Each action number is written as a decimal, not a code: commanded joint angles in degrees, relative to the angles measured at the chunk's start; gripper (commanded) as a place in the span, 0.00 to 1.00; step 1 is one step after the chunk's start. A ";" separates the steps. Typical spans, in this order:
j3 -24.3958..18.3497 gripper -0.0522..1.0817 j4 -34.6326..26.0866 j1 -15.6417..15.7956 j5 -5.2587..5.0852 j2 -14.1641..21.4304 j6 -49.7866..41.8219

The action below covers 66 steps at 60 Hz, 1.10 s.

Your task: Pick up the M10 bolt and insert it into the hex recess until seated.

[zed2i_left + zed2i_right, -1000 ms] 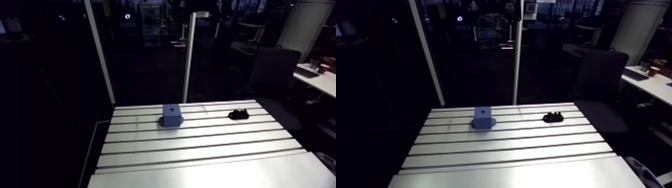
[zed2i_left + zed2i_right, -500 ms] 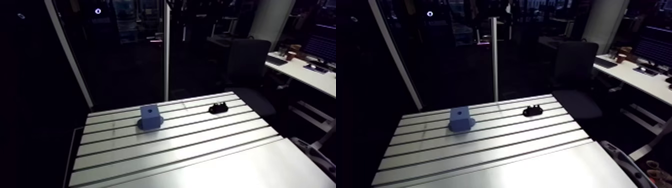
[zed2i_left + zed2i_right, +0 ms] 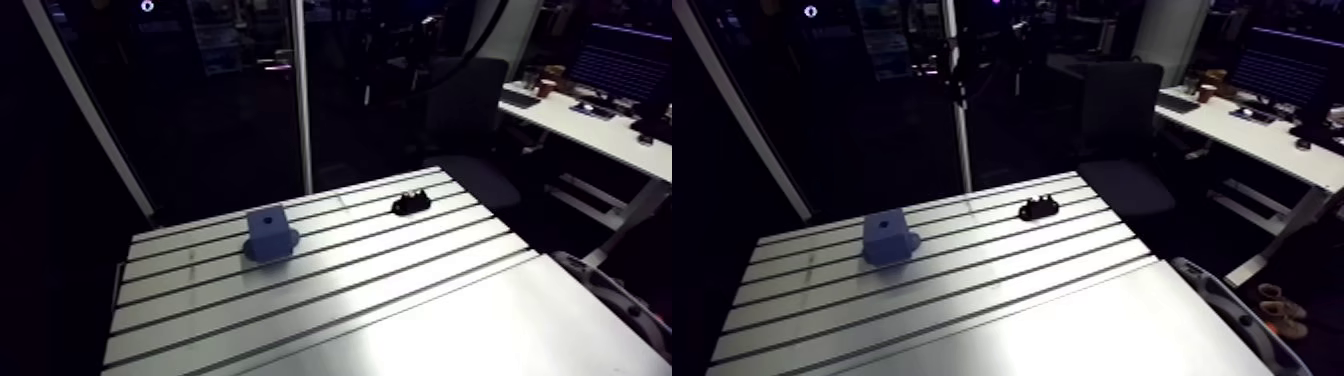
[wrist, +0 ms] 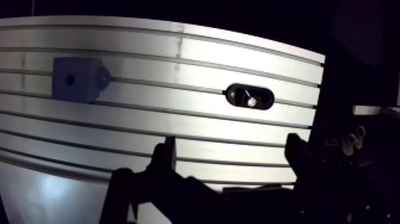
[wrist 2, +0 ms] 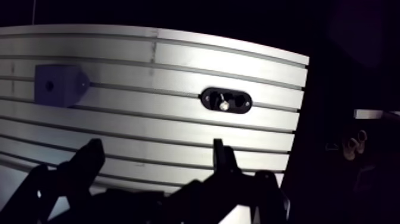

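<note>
**A:** What has moved since the earlier frame?

**B:** Only the camera. The arm view has swung round, so the whole scene has slid across it. The things on the table [image 4: 178,128] lie as they did before, in the same slots and the same way apart.

**A:** Start close in. How do the jaws stand?

**B:** In the wrist view the gripper [image 4: 233,158] hangs above the near part of the table. Its two fingers [image 4: 168,156] are spread wide with nothing between them, only bare slotted aluminium beneath.

**A:** And the bolt?

**B:** Further out, at about twelve o'clock from the gripper, lies a black oval holder [image 4: 250,96]. The bolt [image 4: 252,102] sits in it and shows as a small bright spot near its middle. It is well clear of the fingers and not gripped.

**A:** Can you make out more of it?

**B:** No, it is too small to tell more.

**A:** What lies beyond that?

**B:** The block [image 4: 74,79], at about ten o'clock from the gripper and well apart from the holder. It is blue and stands upright on the table, with a low foot jutting out on the side towards the holder. There is a dark hole in the middle of its top face.

**A:** Is the hole hexagonal?

**B:** I cannot tell, as it is small and dark in both views.
</note>
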<state>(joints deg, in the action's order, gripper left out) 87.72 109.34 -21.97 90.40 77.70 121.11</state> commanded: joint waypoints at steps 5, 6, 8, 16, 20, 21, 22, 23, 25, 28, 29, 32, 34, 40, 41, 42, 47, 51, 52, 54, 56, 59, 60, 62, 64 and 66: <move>6.52 0.06 14.88 -4.81 -2.59 -4.28 4.43; 6.62 0.06 15.24 -5.57 -2.56 -5.25 4.36; 6.62 0.06 15.25 -5.85 -2.55 -5.62 4.43; 6.88 0.06 15.97 -6.75 -2.62 -6.79 4.44; 7.36 0.06 16.99 -6.94 -3.27 -7.07 4.92; 7.56 0.06 17.60 -7.03 -3.70 -7.24 5.27; 7.56 0.06 17.60 -7.03 -3.70 -7.24 5.27; 7.81 0.06 18.37 -7.19 -4.37 -7.41 5.54; 8.07 0.06 19.16 -7.51 -4.99 -7.44 5.58; 8.49 0.06 19.80 -7.94 -5.68 -7.44 5.59; 8.77 0.06 20.19 -8.45 -6.38 -7.44 5.59; 8.89 0.06 20.48 -8.82 -7.09 -7.44 5.59; 9.06 0.06 20.59 -9.18 -7.71 -7.44 5.59; 9.51 0.06 20.70 -10.09 -8.79 -8.20 5.24; 9.51 0.06 20.70 -10.09 -8.79 -8.20 5.24; 9.52 0.06 20.78 -10.19 -8.79 -8.30 5.09; 9.53 0.06 20.79 -10.21 -8.79 -8.64 4.98; 9.53 0.08 20.79 -10.21 -8.62 -8.83 4.74; 9.53 0.08 20.79 -10.21 -8.62 -8.83 4.74; 9.53 0.11 20.79 -10.21 -8.62 -9.02 4.71; 9.53 0.11 20.79 -10.21 -8.62 -9.02 4.71; 9.76 0.14 20.86 -10.21 -8.38 -9.18 4.55; 9.86 0.16 21.03 -10.21 -8.28 -9.20 4.54; 10.10 0.17 21.50 -10.21 -8.27 -9.27 4.54; 10.43 0.19 22.24 -10.21 -8.19 -9.51 4.61; 10.71 0.22 23.10 -10.21 -8.03 -9.77 4.62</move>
<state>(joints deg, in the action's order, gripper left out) 97.38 130.27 -32.10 81.97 68.78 125.86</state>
